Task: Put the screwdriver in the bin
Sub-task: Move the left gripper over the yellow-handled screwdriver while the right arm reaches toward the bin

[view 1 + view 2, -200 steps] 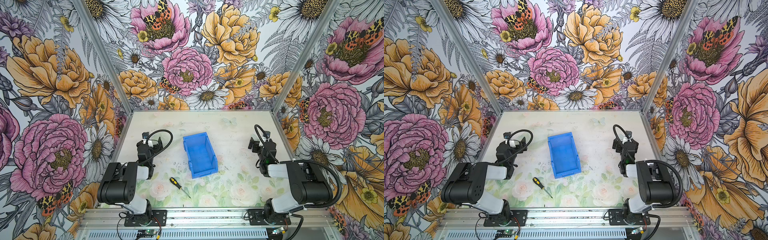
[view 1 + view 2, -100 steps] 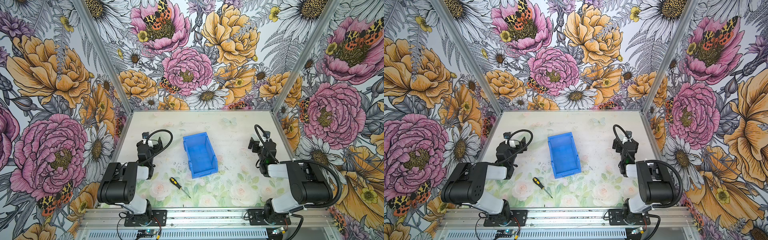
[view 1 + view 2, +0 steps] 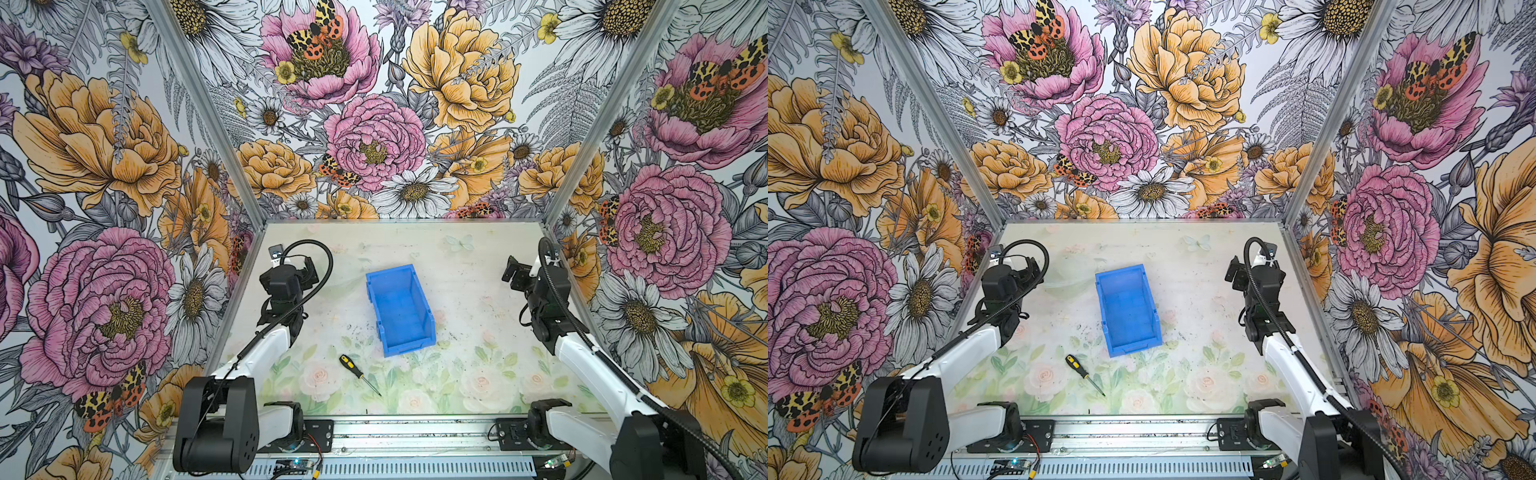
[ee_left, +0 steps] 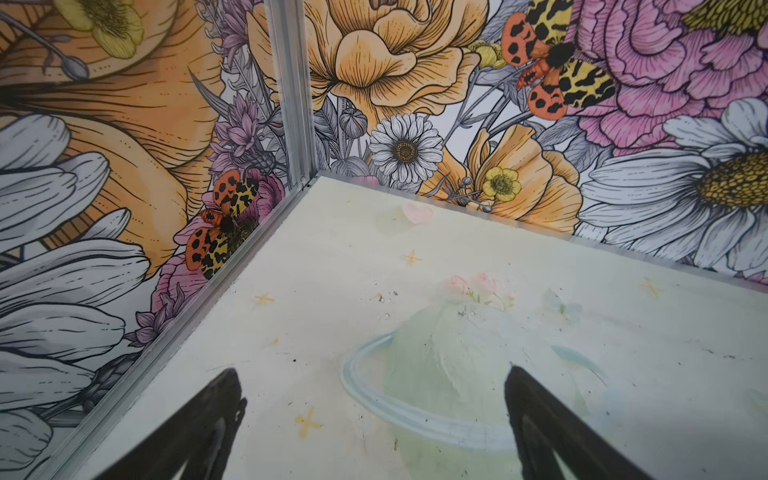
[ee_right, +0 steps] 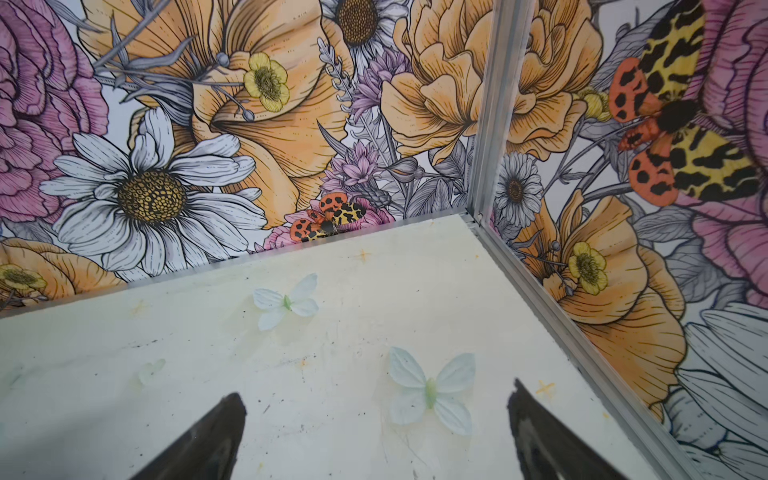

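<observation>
The screwdriver (image 3: 356,371) (image 3: 1082,372), with a black-and-yellow handle and a thin shaft, lies flat on the table near its front edge, tip pointing front-right. The blue bin (image 3: 400,309) (image 3: 1128,309) stands open-topped and empty in the middle, just behind and right of the screwdriver. My left gripper (image 3: 306,266) (image 3: 1030,269) (image 4: 372,370) hovers at the back left, open, with only bare table between its fingers. At the back right my right gripper (image 3: 512,272) (image 3: 1235,274) (image 5: 376,388) is also open and holds nothing. Neither wrist view shows the screwdriver or the bin.
Floral walls enclose the table on three sides, with metal corner posts (image 4: 291,91) (image 5: 484,108) close to each gripper. The arm bases sit on a rail (image 3: 415,436) along the front edge. Painted butterflies (image 5: 432,388) are flat table print.
</observation>
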Controlling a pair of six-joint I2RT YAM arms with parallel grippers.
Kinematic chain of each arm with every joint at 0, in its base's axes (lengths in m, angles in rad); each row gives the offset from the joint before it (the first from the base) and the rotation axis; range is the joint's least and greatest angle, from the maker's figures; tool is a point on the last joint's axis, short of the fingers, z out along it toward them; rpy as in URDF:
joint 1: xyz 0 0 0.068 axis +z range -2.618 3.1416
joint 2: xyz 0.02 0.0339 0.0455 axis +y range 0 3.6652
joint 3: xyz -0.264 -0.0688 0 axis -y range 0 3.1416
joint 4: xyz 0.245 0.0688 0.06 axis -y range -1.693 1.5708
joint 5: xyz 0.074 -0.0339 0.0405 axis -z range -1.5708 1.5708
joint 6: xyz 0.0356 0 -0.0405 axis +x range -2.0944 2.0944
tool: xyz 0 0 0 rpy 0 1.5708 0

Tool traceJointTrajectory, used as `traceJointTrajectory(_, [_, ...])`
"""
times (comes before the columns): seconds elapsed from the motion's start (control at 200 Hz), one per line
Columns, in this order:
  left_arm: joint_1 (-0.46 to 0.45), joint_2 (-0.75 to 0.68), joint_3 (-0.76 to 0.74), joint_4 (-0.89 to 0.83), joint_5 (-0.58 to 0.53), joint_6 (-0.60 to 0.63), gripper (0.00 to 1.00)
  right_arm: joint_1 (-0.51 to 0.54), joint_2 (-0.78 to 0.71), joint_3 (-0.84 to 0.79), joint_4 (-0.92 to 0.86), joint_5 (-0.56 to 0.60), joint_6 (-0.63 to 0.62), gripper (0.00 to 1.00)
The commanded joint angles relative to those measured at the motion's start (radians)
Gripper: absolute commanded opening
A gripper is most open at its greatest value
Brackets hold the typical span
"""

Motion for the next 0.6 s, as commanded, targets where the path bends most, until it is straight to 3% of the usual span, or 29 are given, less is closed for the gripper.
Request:
traceJointTrajectory(0.0, [-0.018,-0.048,0.056,-0.315,-0.022,-0.134,0.99,0.053,-0.051,0.059,-0.253,0.058,0.111,0.99])
traceJointTrajectory(0.085, [-0.041,-0.087,0.076,-0.418,0.017,-0.231,0.99,0.11,-0.06,0.114,-0.316,0.036,0.175,1.0])
traceJointTrajectory(0.215, [-0.108,-0.1,0.148,-0.642,0.043,-0.355,0.99,0.24,-0.02,0.196,-0.354,-0.029,0.141,1.0])
traceJointTrajectory(0.385, [-0.247,-0.093,0.193,-0.827,0.065,-0.451,0.99,0.419,0.013,0.239,-0.363,-0.15,0.0,0.99])
traceJointTrajectory(0.596, [-0.381,-0.15,0.189,-0.973,0.107,-0.657,0.99,0.626,-0.016,0.241,-0.366,-0.289,-0.179,1.0])
